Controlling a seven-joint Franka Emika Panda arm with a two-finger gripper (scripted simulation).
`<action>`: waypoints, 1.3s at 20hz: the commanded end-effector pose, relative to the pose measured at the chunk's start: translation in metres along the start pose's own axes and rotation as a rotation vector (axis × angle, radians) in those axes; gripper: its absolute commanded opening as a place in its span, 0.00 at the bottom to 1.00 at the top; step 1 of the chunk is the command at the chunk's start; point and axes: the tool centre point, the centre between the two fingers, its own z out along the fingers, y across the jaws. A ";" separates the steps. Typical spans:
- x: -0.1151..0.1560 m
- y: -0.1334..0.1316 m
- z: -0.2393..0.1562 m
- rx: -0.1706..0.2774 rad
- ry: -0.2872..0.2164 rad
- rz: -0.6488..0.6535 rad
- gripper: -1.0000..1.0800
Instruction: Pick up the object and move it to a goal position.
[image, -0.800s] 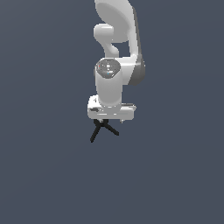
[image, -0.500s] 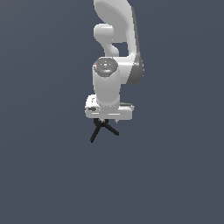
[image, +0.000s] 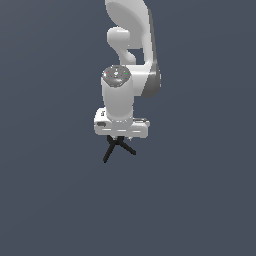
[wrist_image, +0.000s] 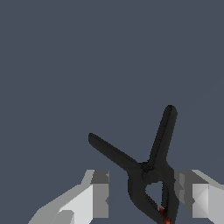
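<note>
Gripper (wrist_image: 142, 194) jaws apart, black spring clamp (wrist_image: 146, 168) between them, touching one finger (wrist_image: 192, 192); clamp handles splay outward.

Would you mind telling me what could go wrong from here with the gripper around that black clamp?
The black clamp sits off-centre between the fingers, close to one pad, so closing may push it sideways. Its splayed handles could let it twist or slip. In the exterior view the gripper hides the contact, so grip is unconfirmed.
</note>
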 end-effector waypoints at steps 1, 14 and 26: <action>0.001 0.003 0.004 -0.002 0.009 0.009 0.62; 0.014 0.034 0.049 -0.031 0.124 0.120 0.62; 0.017 0.068 0.091 -0.061 0.253 0.226 0.62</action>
